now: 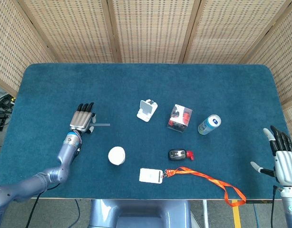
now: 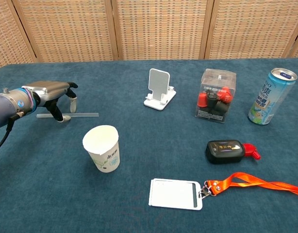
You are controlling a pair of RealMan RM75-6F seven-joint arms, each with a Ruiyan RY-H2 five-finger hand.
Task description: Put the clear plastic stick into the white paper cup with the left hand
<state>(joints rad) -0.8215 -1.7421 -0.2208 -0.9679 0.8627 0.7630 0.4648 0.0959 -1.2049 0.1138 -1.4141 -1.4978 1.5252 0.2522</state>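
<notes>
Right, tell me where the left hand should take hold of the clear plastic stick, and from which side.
Grip the clear plastic stick near its middle, from above, thumb and a finger on its long sides. It lies flat on the table, and the left hand is over that part; the white paper cup stands clear.
</notes>
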